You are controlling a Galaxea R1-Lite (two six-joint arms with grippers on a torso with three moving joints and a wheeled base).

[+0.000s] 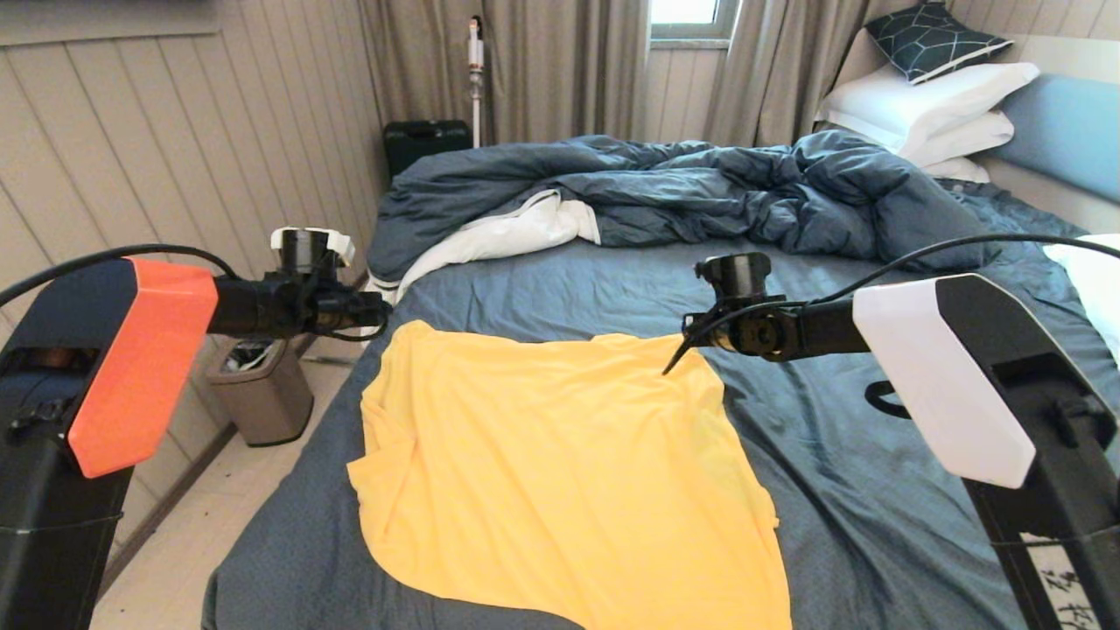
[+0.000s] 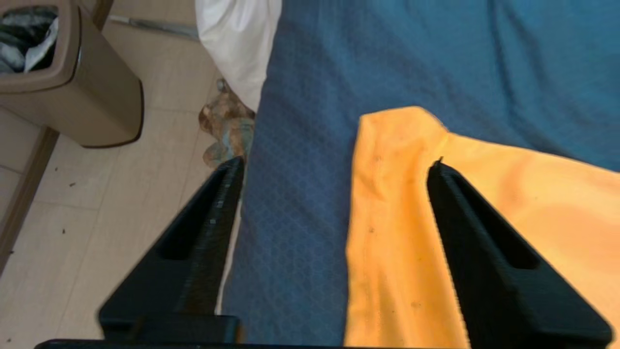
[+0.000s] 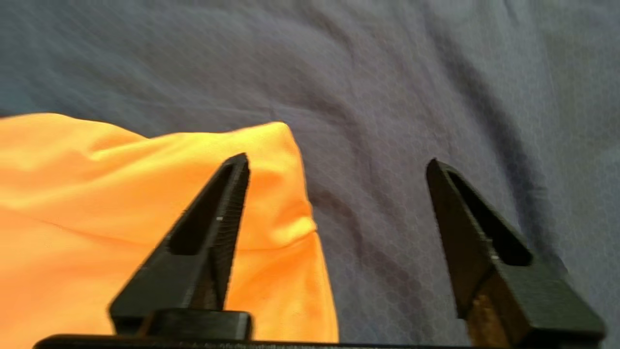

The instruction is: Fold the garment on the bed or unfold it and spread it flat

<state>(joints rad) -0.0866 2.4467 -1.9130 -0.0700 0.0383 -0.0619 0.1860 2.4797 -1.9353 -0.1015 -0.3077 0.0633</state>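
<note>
Yellow T-shirt (image 1: 560, 472) lies spread on the near part of the bed (image 1: 875, 490), on the dark blue-grey sheet, w/ its far edge running roughly straight across and its near hem hanging toward the bed's front edge. Fabric is mostly flat; a few soft wrinkles along the robot's-left side, where the edge curls in.

Left gripper (image 2: 334, 165) hovers above the shirt's far-left corner, near the bed's left edge. Its fingers are spread wide apart, nothing between them: in the left wrist view one finger (image 2: 208, 228) sits over the floor/bed edge, the other over the yellow cloth. Not touching the fabric as far as can be seen.

Right gripper (image 3: 339, 162) hovers above the far-right corner of the shirt. Fingers also wide apart, holding nothing; one fingertip (image 3: 227, 203) is over the yellow corner, the other over bare sheet. That corner bulges up slightly (a small raised fold).

Beyond the shirt: rumpled blue duvet (image 1: 700, 192) w/ white underside showing at its left end, heaped across the far half of the bed. White pillows (image 1: 927, 109) stacked at the far right, w/ a dark patterned cushion (image 1: 932, 39) on top, beside the light blue headboard (image 1: 1067, 131). A tan waste bin (image 1: 262, 389) stands on the floor left of the bed.
</note>
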